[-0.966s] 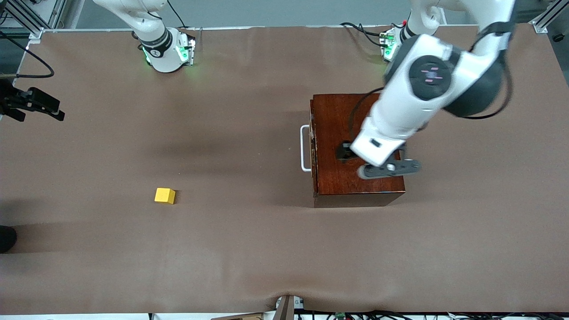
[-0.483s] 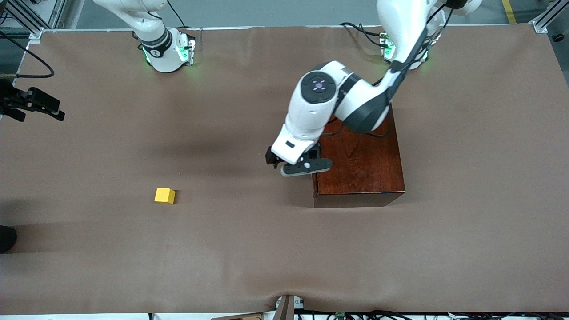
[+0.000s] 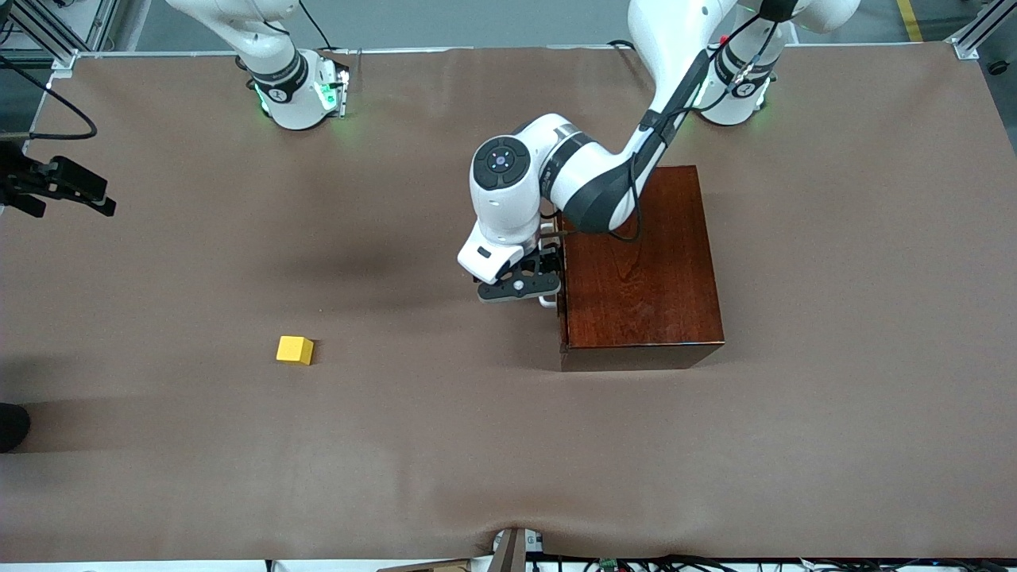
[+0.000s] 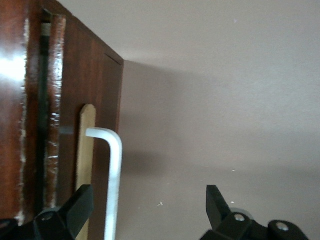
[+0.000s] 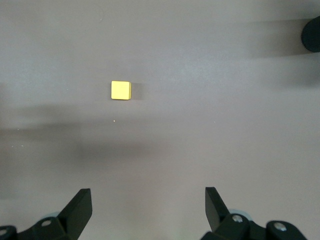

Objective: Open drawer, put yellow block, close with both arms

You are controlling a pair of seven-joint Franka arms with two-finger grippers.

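Observation:
The dark reddish-brown wooden box (image 3: 639, 262) stands toward the left arm's end of the table, and its drawer is shut. The drawer's white bar handle (image 3: 547, 301) faces the right arm's end. My left gripper (image 3: 526, 280) is open at the handle. In the left wrist view the handle (image 4: 114, 185) lies between the open fingers (image 4: 80, 206), close to one of them, and my left gripper (image 4: 147, 205) is not touching it. The yellow block (image 3: 294, 349) lies on the table toward the right arm's end. My right gripper (image 5: 147, 205) is open and empty away from the block (image 5: 120, 90), at the left edge of the front view.
The brown table cover (image 3: 445, 445) stretches wide around the block and the box. My right gripper hangs at the table's edge at the right arm's end. A dark round object (image 5: 312, 32) shows at the corner of the right wrist view.
My left arm has swung from over the box top to the handle side and come down, so the open gripper now straddles the handle. The block and box have not moved.

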